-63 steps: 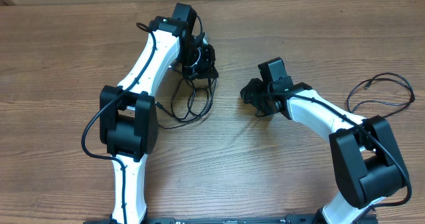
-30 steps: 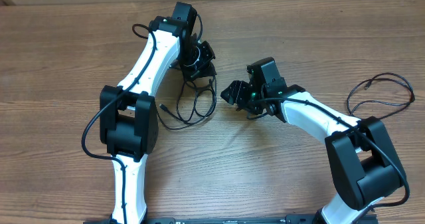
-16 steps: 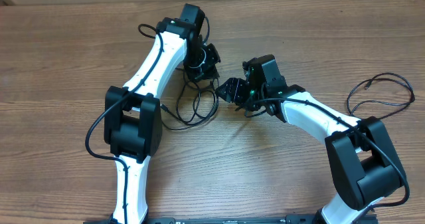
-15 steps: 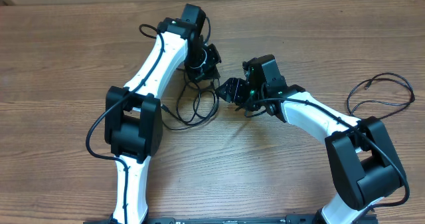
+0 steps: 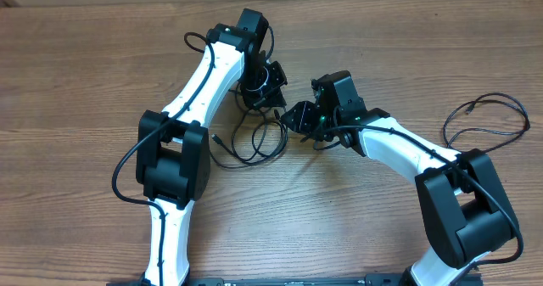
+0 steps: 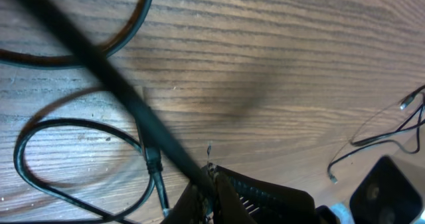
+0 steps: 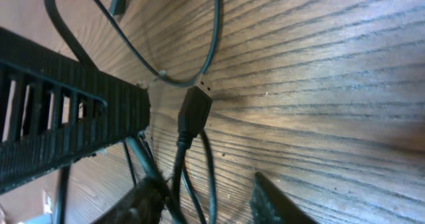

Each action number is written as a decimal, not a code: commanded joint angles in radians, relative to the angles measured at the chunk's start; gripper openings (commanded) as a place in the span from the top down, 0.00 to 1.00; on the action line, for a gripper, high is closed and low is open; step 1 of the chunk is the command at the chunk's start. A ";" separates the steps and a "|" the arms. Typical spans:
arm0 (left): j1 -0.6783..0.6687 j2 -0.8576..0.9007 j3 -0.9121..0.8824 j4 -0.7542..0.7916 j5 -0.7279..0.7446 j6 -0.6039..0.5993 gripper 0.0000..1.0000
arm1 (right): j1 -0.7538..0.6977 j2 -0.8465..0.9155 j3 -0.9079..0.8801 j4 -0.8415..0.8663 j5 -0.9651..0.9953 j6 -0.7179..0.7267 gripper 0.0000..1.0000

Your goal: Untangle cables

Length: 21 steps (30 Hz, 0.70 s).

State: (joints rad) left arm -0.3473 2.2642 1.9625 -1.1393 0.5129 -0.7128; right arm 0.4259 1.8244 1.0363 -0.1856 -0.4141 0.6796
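The cables (image 5: 257, 138) are thin black loops on the wooden table, hanging from my left gripper (image 5: 265, 81). In the left wrist view the left gripper (image 6: 211, 179) is shut on one taut black cord (image 6: 113, 84), with more loops (image 6: 40, 157) below it. My right gripper (image 5: 297, 116) is open just right of the tangle. In the right wrist view its open fingers (image 7: 207, 185) straddle two cords, and a USB plug (image 7: 194, 108) lies just ahead. The left gripper's ribbed finger (image 7: 66, 127) shows at the left.
A separate thin black cable (image 5: 488, 116) lies in a loose loop at the table's right edge; it also shows in the left wrist view (image 6: 392, 127). The white left arm (image 5: 199, 82) lies left of the tangle, and the right arm (image 5: 399, 146) to its right.
My left gripper has shifted only slightly right with the cord, and the loops have barely moved. My right gripper moved left toward the tangle, then stayed put over the last half second.
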 commanded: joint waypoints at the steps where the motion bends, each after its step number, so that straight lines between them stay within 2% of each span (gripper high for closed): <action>1: -0.009 0.008 0.021 -0.015 0.020 0.041 0.96 | -0.002 0.009 -0.004 0.002 0.022 -0.004 0.67; 10: -0.014 0.008 0.021 -0.015 0.058 0.056 0.96 | -0.002 0.009 -0.004 0.001 0.029 -0.004 0.80; 14: -0.014 0.008 0.021 -0.015 0.066 0.056 0.96 | -0.002 0.009 -0.004 0.001 0.029 -0.005 0.83; 21: -0.014 0.008 0.021 -0.016 0.171 0.081 0.96 | -0.002 0.009 -0.004 -0.002 0.033 -0.005 0.85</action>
State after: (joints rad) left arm -0.3538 2.2642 1.9625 -1.1469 0.5808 -0.6727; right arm 0.4263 1.8244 1.0363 -0.1879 -0.4141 0.6792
